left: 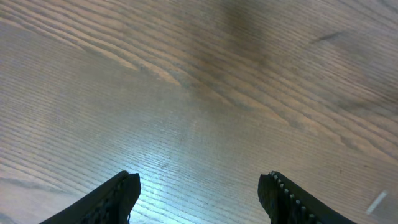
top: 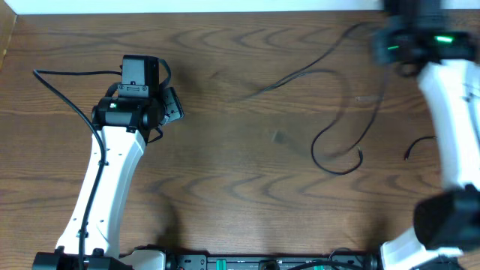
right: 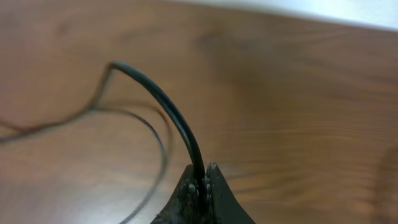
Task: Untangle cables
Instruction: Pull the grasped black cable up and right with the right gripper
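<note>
Right end effector (right: 204, 173), black cable (right: 169, 107) pinched within

A brown wood-grain table (top: 247, 202) fills the view. The white-and-black left arm (top: 105, 180) reaches from the near edge up the left side. Its black two-finger left gripper (left: 199, 186) hangs spread above bare tabletop, well apart from any cord. The right arm (top: 450, 127) runs along the right edge to the far right corner. There the right gripper (right: 204, 177) pinches a thin black cable (right: 174, 115). The cable trails leftward and nearer across the table's right half, curling into a loose loop right of centre. A short black cord piece (top: 417, 145) lies just left of the right arm.
</note>
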Controlling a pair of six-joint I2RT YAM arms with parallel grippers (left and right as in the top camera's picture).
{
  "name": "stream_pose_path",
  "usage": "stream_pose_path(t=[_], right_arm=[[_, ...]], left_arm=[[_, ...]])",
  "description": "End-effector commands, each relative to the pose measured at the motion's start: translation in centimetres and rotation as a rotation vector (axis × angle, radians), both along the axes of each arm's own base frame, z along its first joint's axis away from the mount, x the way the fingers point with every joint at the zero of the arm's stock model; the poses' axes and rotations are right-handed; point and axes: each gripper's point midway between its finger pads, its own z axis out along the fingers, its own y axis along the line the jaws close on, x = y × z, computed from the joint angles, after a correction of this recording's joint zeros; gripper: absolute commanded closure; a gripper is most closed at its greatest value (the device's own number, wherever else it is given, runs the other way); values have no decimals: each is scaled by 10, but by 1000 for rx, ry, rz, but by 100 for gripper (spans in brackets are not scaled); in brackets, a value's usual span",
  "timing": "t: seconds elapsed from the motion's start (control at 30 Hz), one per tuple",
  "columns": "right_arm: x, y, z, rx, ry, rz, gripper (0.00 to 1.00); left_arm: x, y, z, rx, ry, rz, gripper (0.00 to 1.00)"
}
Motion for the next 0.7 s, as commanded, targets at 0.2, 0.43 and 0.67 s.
stream_pose_path(t=[0.2,0.43,0.67], right_arm=[[-54,-139,64,35,-157,-406,99],[-76,-165,33,-7,-20,-523,99],[-91,-198,11,-108,59,-724,99]], left_arm=[[-1,-1,0,2,2,-10,34],[-1,-1,0,2,4,-9,34],[-1,-1,0,2,4,-10,34]])
